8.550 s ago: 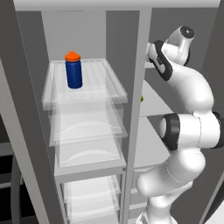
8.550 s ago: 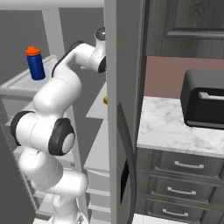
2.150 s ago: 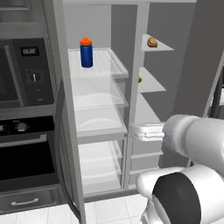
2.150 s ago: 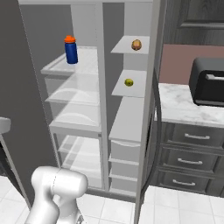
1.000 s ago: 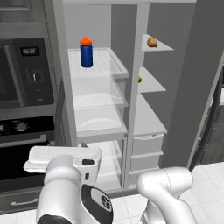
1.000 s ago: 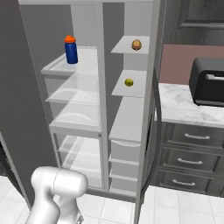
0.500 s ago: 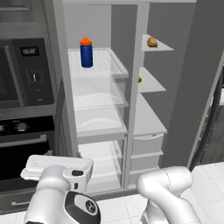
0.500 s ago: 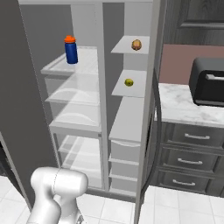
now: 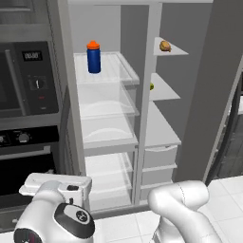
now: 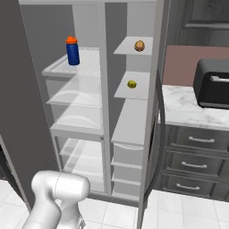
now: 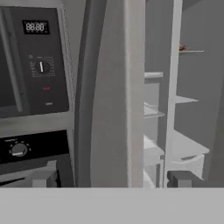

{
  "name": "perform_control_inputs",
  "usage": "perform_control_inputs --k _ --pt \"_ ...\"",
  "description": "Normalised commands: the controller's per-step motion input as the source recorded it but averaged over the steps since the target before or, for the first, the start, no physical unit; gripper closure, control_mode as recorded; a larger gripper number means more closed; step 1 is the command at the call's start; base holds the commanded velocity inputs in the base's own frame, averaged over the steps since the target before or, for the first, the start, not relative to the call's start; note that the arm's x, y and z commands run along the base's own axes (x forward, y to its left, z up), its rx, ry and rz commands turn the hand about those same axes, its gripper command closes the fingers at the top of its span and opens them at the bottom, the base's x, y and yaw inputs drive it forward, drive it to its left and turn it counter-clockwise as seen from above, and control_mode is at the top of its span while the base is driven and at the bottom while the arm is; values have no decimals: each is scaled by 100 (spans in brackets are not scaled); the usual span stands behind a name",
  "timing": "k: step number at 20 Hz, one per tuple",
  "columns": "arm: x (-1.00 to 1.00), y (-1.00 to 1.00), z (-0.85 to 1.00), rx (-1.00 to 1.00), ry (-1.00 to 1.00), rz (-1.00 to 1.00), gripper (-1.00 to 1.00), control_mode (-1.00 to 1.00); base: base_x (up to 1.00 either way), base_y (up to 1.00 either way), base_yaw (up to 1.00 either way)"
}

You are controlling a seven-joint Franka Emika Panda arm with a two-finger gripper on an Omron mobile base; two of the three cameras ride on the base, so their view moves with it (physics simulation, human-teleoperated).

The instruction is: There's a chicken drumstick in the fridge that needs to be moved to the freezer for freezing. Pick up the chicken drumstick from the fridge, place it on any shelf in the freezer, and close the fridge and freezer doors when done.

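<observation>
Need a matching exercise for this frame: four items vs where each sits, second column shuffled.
Column 1:
1. chicken drumstick
2. blue bottle
3. yellow-green item
4. black appliance

Column 2:
A. top clear glass shelf of the fridge
B. marble counter right of the open compartments
C. top opaque shelf of the freezer
D. second opaque shelf of the freezer

Pairs: 1-C, 2-A, 3-D, 4-B
</observation>
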Motion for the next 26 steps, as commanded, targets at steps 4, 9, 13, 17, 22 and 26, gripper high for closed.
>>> perform_control_inputs --k 4,9,13,17,22,26 --pt "16 17 -13 -1 12 -9 -100 -100 0 0 0" --pt "32 5 -11 0 8 -7 -100 -100 0 0 0" --pt "34 6 -30 -2 3 -5 -100 -100 0 0 0" --pt "24 19 -42 -5 0 -3 -100 -100 0 0 0" --pt "22 22 -31 -4 0 -2 -100 -100 0 0 0" --pt "30 21 -26 -3 0 -3 -100 -100 0 0 0"
